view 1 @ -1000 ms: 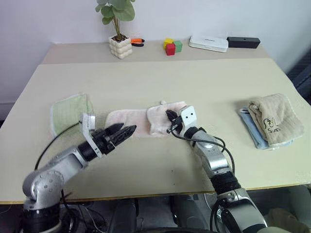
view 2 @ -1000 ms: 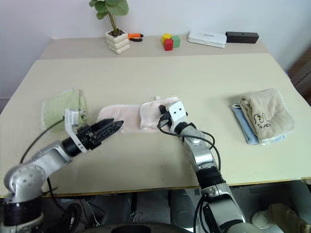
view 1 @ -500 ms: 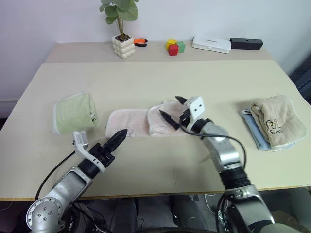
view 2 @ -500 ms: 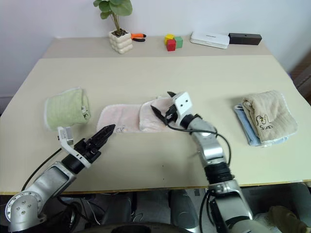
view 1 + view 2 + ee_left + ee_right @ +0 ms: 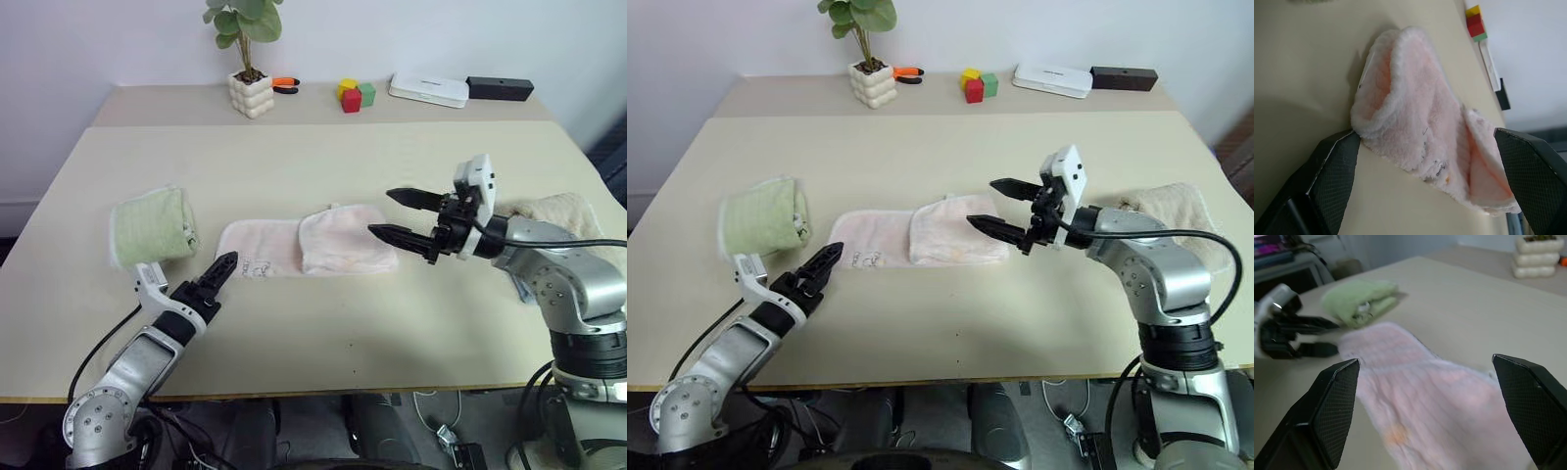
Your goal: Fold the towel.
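Desk [image 5: 323, 157]: pale beige top, carrying all items listed. Towel [image 5: 306, 243]: pale pink terry with whitish edges, lying flat near the middle of the desk; its right part is folded over onto itself so that a doubled section sits on the right and a single layer extends to the left, where a small embroidered design lies near the front edge. Left hand [image 5: 217, 277]: low over the desk just in front of the towel's left end, pointing toward it, fingers [image 5: 1332, 181] spread with the towel's end seen between them in the wrist view, not touching the cloth. Right hand [image 5: 404, 216]: raised above the desk just to the right of the towel's folded end, pointing left, fingers [image 5: 1334, 404] spread wide and holding nothing, clear of the cloth. Green towel [image 5: 152, 227]: light green, folded, lying left of the pink towel and apart from it. Beige towel [image 5: 563, 209]: at the right side of the desk, largely hidden behind the right arm. Far edge of the desk, left to right: potted plant [image 5: 246, 59] in a white pot, orange-handled tool [image 5: 284, 85], coloured blocks [image 5: 354, 94] in yellow, red and green, flat white box [image 5: 428, 90], black bar [image 5: 500, 88].
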